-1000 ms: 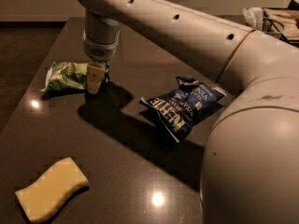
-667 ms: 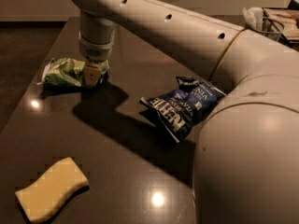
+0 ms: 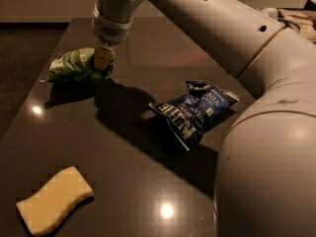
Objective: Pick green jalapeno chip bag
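just above the far left of the dark table [image 3: 118, 181] with the one gripper [image 3: 103, 58], hanging straight below the wrist of the big pale arm [image 3: 197, 19]. clamped on the foil.

meets the green jalapeno chip bag [image 3: 71, 64] at its right-hand end and overlaps it there, with nearly all of the bag stretching away to the left. hangs crosswise, long axis running left to right, crimped end pointing left and dipping slightly toward the near side.

so, for the coming move: bag under and to the left of the gripper, not centred on it. looks like a hold on the end of the bag rather than its belly. judged from that, likely to hang lopsided now it is off the table, left end drooping. already closed on the bag; worth rising further straight up.

well apart to the right and nearer: a dark blue bag [image 3: 195, 110] with white lettering. well apart at the near left: a pale yellow sponge [image 3: 53, 199]. no need to touch either.
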